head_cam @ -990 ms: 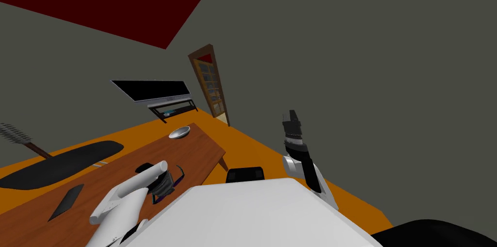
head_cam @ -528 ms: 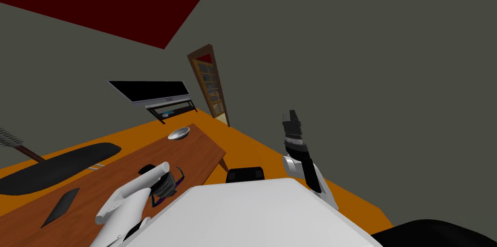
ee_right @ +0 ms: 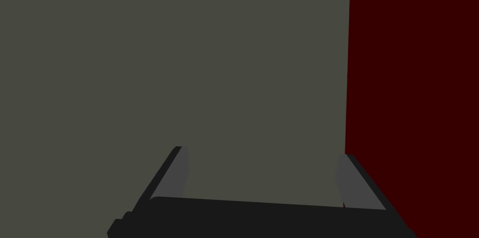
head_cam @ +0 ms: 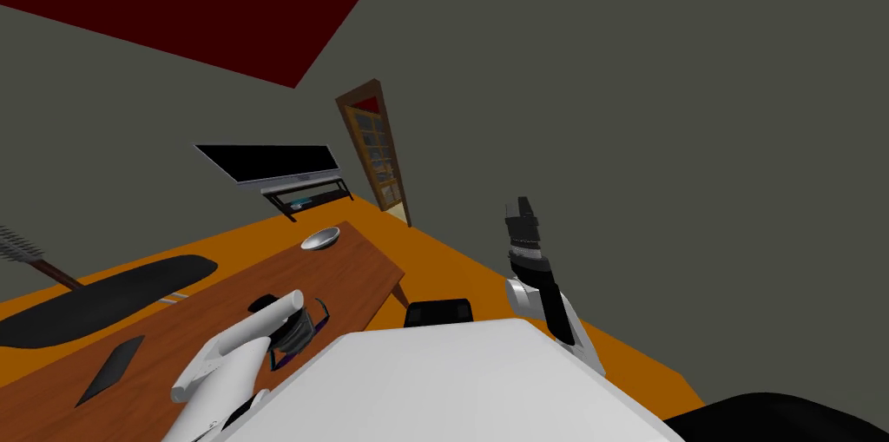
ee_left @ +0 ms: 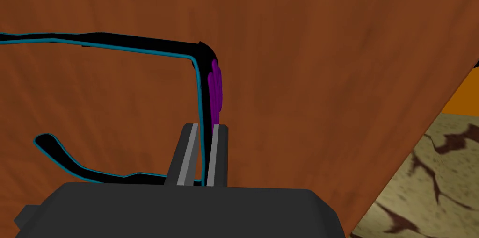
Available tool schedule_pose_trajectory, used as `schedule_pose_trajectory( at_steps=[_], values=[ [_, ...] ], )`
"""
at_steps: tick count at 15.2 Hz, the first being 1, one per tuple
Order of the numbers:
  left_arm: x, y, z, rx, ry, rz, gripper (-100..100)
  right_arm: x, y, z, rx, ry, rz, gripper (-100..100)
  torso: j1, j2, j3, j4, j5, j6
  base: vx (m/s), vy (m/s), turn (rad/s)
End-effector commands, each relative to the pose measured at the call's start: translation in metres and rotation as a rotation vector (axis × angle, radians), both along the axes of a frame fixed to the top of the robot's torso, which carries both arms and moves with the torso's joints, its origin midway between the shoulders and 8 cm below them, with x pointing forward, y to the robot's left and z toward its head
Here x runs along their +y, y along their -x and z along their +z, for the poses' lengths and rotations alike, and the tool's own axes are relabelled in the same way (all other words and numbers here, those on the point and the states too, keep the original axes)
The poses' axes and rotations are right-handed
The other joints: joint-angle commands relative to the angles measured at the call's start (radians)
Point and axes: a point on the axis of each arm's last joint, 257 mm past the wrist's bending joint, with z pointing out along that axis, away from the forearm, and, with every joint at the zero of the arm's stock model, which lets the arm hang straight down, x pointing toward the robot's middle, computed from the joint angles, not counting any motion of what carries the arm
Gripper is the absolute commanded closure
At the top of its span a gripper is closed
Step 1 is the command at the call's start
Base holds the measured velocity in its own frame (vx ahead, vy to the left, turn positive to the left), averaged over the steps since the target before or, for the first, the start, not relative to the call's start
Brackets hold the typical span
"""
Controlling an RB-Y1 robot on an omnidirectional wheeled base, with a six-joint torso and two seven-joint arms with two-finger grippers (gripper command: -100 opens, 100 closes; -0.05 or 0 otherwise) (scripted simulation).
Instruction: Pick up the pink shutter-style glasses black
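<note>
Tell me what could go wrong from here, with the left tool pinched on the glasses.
1. The left tool grips only the thin front rim of the glasses. Both temples stick out to one side of the grip, so the frame may pivot or slip on lifting.
2. The temples lie spread over the table; a sideways drag could snag them.
3. The table's edge is near, so dropped glasses might end up on the floor.

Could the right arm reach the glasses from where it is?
Probably not: the right gripper hangs open off to the side of the table, and the left gripper is already shut on the glasses.
</note>
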Motion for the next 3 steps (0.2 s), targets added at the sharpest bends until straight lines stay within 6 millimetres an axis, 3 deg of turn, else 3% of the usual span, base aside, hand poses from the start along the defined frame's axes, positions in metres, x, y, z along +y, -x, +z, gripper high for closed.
schedule_pose_trajectory(
  at_steps=[1,3],
  values=[
    [0.0049,-0.0015,0.0083,0.001,0.000,0.002,100,0.0000,0.0000,0.0000,0.000,0.000,0.000,0,0.000,0.000,0.000,0.000,0.000,0.000,-0.017,-0.034,-0.069],
    [0.0048,-0.0015,0.0082,0.000,-0.002,0.002,100,0.0000,0.0000,0.0000,0.000,0.000,0.000,0,-0.002,0.001,0.000,0.000,0.000,0.000,-0.017,-0.031,-0.034]
  ],
)
